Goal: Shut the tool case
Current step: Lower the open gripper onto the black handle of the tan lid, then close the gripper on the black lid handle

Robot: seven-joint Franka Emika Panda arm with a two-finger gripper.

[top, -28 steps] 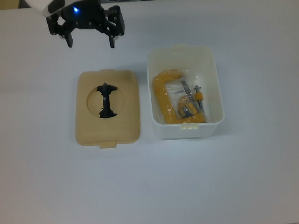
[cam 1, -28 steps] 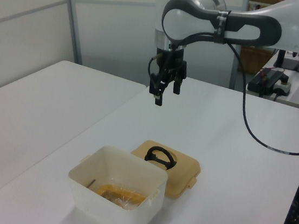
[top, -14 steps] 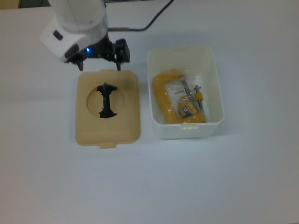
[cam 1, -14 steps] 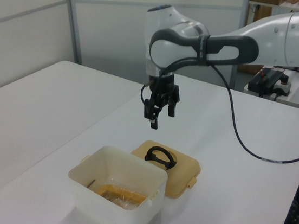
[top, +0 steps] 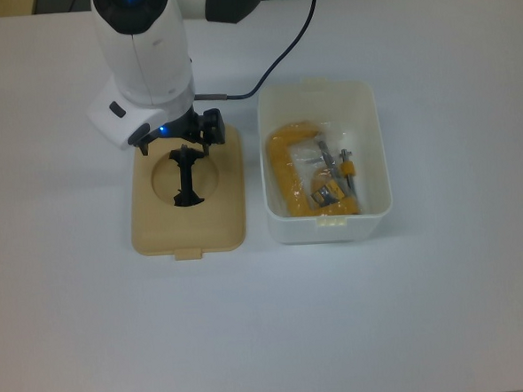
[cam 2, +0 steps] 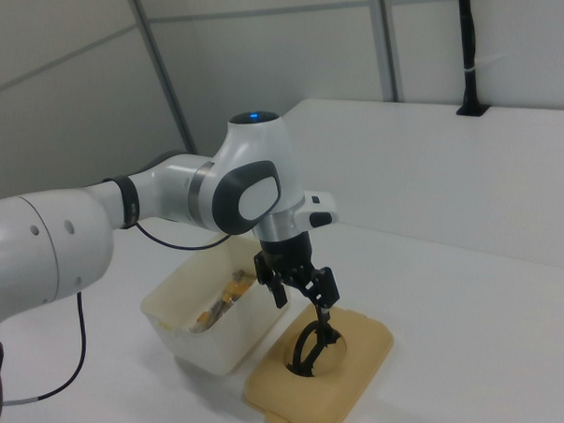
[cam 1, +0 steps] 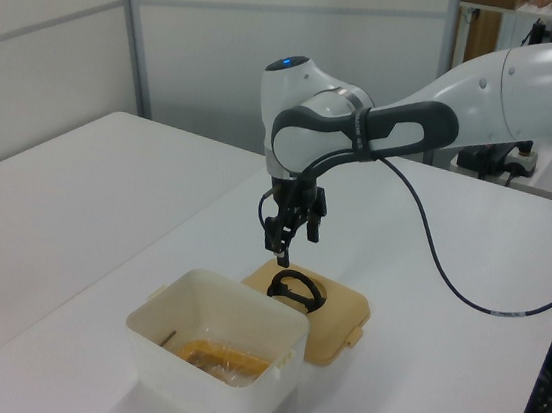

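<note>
White table [top: 428, 310] bears rounded tan lid [top: 153, 234].

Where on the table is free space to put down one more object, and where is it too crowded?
Bare table lies below the lid and tub in the top view, and to either side. Crowded: the narrow gap between lid and tub, and over the lid's black handle, where the gripper hangs.

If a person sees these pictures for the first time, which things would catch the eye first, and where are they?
The big white robot arm reaches over the table, its black tool open just above the black handle of the tan lid. The lid lies flat on the table, at the top view's left of the open white tub. Inside the tub lies a bright yellow clamp in clear wrapping.
</note>
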